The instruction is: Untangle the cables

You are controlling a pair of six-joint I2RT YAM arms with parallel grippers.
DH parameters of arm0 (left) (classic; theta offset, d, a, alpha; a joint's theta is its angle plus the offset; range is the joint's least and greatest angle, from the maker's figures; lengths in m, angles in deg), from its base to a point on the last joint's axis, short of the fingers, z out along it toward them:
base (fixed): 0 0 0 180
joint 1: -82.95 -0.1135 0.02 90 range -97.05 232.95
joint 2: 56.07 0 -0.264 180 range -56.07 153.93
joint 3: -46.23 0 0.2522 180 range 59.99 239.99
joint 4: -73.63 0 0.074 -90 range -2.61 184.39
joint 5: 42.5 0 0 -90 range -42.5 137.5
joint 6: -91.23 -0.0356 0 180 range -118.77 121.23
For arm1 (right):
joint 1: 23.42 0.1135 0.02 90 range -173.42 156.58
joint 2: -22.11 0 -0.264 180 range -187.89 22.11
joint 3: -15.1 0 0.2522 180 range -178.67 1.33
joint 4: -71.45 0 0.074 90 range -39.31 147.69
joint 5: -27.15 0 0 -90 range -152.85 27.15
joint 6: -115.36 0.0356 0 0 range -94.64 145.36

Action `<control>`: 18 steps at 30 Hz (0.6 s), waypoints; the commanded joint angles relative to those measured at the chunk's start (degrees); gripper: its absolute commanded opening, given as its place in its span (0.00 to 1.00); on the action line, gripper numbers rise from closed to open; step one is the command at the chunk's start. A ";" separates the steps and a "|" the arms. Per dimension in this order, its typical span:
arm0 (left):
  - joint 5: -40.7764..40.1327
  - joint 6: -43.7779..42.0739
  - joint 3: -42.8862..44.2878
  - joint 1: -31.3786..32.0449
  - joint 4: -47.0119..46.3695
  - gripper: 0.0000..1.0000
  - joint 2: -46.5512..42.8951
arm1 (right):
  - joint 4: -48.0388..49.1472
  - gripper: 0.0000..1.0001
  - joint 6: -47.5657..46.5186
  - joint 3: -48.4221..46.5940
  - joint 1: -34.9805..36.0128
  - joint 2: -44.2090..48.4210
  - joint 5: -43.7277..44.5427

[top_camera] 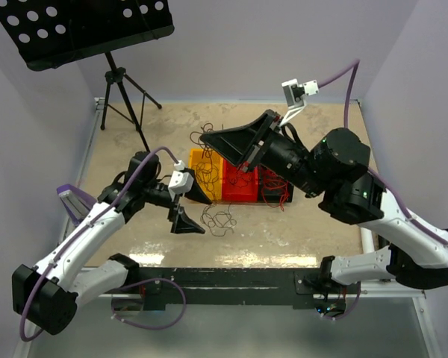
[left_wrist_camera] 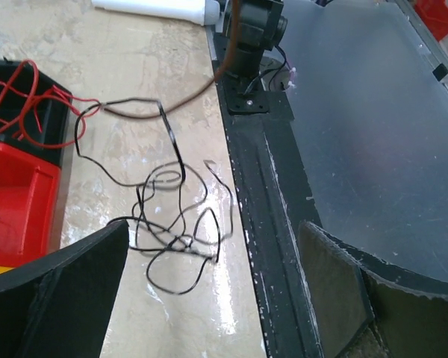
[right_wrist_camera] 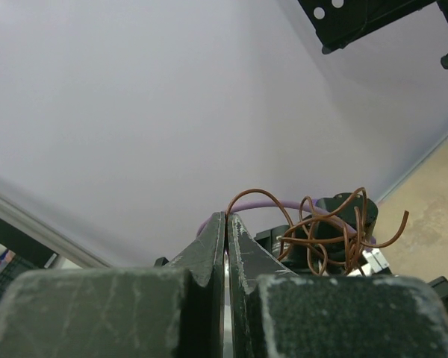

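Now, left fingers (left_wrist_camera: 67,298) spread above black cables (left_wrist_camera: 179,239) on worktop (left_wrist_camera: 134,60), right fingers (right_wrist_camera: 209,250) pressed together pinching brown cable (right_wrist_camera: 321,224).

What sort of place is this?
Probably a robot lab cell: plain walls close around a table, left arm and right arm bolted at its near edge, tangled cables on it.

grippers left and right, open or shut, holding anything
Left gripper: jaws open, holding nothing.
Right gripper: jaws shut on the thin curly brown wire.
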 commanded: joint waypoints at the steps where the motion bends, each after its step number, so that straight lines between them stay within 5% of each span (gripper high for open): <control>1: -1.88 4.98 -2.20 -0.31 -9.69 1.00 0.73 | 4.16 0.00 -1.44 -2.82 -0.31 -1.08 -1.86; 5: -5.50 6.13 -2.11 -0.40 -12.87 0.97 2.57 | 5.31 0.00 -1.18 -2.73 -0.31 -1.96 -3.27; 8: -6.99 2.46 -1.50 -0.40 -10.95 0.57 3.81 | 5.57 0.00 -1.09 -2.82 -0.31 -1.78 -3.01; 10: -8.57 1.04 -2.02 -0.40 -10.33 0.12 3.99 | 5.39 0.00 -1.35 -3.17 -0.31 -1.52 -2.83; 11: -9.28 -0.19 -2.28 -0.40 -9.80 0.03 3.81 | 4.96 0.00 -1.53 -3.69 -0.31 -1.52 -2.40; 18: -20.16 -11.52 -2.64 -0.40 -0.67 0.00 0.74 | -0.75 0.00 -4.43 -8.61 -0.31 0.67 2.96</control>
